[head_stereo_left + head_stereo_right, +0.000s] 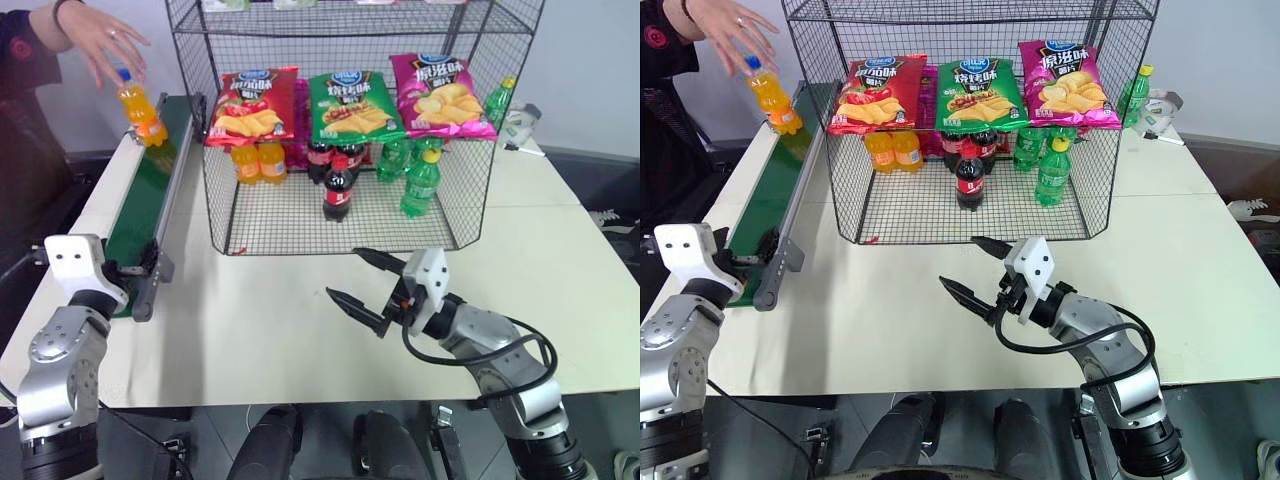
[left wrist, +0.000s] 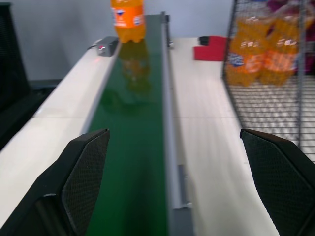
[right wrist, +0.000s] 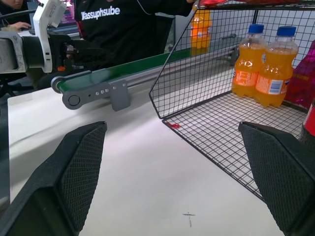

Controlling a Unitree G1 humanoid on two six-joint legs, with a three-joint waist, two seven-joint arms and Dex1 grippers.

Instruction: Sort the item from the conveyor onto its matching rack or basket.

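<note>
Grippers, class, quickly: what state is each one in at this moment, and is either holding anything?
Left gripper: open, holding nothing, facing along the conveyor.
Right gripper: open, holding nothing, above the table.

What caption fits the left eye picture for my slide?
A person's hand sets an orange soda bottle on the conveyor while both grippers wait open.
</note>
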